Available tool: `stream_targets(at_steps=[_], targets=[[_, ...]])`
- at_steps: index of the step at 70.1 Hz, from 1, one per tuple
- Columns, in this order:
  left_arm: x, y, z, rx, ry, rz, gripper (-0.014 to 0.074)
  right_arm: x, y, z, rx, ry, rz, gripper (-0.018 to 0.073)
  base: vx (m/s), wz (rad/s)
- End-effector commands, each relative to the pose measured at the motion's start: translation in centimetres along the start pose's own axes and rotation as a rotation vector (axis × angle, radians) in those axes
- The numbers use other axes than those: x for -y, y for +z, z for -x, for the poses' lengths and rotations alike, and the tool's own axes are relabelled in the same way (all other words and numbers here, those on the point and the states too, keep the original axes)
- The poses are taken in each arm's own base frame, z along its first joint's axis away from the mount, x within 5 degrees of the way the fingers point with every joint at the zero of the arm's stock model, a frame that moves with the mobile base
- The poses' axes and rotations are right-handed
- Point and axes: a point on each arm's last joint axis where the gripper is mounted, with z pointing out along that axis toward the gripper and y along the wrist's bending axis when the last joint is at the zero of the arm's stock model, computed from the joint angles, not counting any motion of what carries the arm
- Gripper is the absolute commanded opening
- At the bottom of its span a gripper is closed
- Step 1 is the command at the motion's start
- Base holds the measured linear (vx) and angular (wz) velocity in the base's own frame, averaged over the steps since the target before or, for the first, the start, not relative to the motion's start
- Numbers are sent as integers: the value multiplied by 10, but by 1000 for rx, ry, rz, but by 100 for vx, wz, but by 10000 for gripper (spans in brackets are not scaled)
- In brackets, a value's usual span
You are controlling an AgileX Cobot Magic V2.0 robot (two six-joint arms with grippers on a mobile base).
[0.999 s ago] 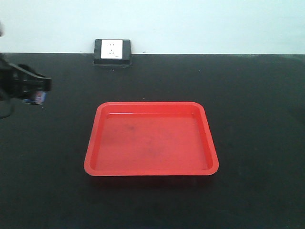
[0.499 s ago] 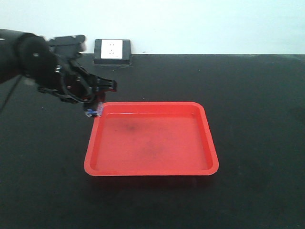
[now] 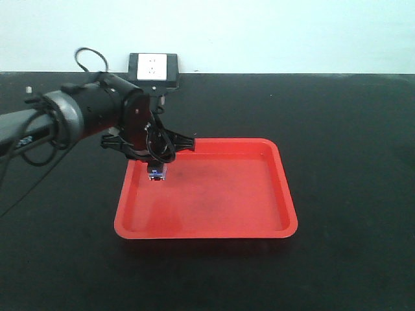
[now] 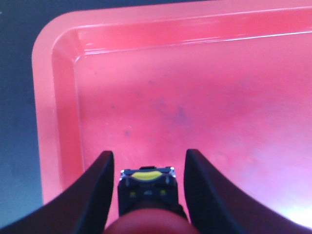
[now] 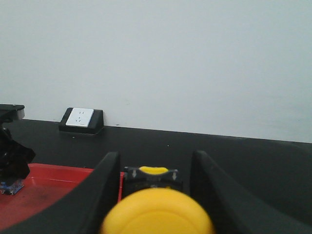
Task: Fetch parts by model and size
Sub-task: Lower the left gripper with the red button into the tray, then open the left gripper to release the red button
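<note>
My left gripper (image 3: 156,167) is shut on the red-capped push-button switch (image 3: 155,173) and holds it over the far left part of the red tray (image 3: 279,194). In the left wrist view the switch's black-and-blue base (image 4: 146,187) and blurred red cap sit between the fingers (image 4: 97,195), with my gripper (image 4: 148,157) above the tray floor (image 4: 195,97). My right gripper (image 5: 155,157) is out of the front view. It is shut on the yellow-capped switch (image 5: 156,212), held above the black table, right of the tray (image 5: 53,183).
A white wall socket in a black housing (image 3: 154,70) stands at the table's far edge behind the tray, also in the right wrist view (image 5: 80,118). The left arm's cable loops over the table at the left. A pale wall is behind.
My left arm has swung in from the far left edge to over the tray's far left part, carrying the switch with it. The tray has not moved.
</note>
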Motion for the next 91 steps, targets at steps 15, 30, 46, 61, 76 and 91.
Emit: stream_targets(at_steps=[15,30,46,61,76,91], targets=[[6,7,9,67,-18,-14,-3,1,0,15,85,-5,-17,-8,0,0],[7,18,8,64,-15,-17,2,1,0,15,85,-5,-17,-8,0,0],[7,23,6,50,-13,-9,31,2,0,15,85,-7,-17,-8,0,0],[6,23,5,43,-6,-5,169,2,0,15,85,-7,-17,-8,0,0],[7,11,9,73,30,-17,436,2,0,15,85,-7,-17,-8,0,0],[5,-14,17,140,47,-22,633,2,0,15,85,-7,-17,-8,0,0]])
